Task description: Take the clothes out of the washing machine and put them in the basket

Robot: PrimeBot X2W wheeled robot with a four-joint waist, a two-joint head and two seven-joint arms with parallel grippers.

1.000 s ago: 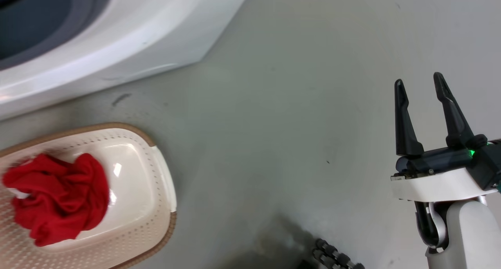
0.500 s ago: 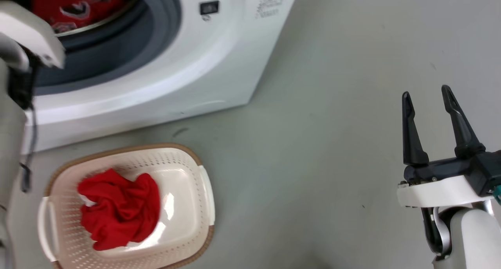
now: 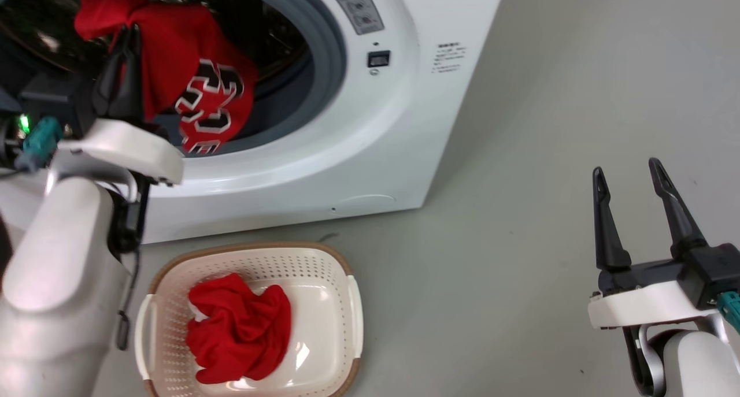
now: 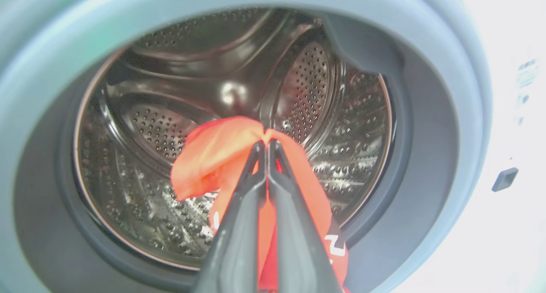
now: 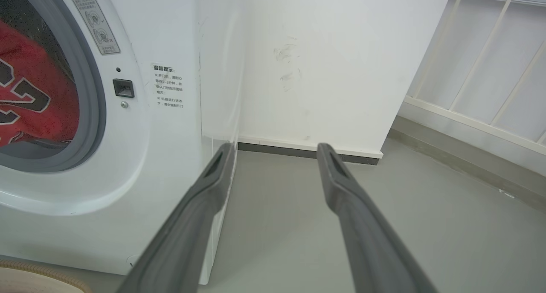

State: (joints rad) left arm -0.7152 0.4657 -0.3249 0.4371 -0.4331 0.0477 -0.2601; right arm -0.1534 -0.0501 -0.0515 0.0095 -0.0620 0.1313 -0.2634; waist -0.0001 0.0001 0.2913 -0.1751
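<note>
**Red jersey (image 3: 191,73) in the left gripper (image 4: 266,144)**

Jaws pressed together on a fold; the jersey hangs below them, draped across the grey door seal (image 3: 330,67) of the washing machine (image 3: 381,154). Steel drum (image 4: 162,126) behind the jaws. Seal lip and white front stand between the jersey and the basket (image 3: 248,248) on the floor (image 3: 491,270) beneath, second red garment (image 3: 240,327) inside it. Off to the side, right gripper (image 3: 627,169): jaws spread, holding nothing.
</note>
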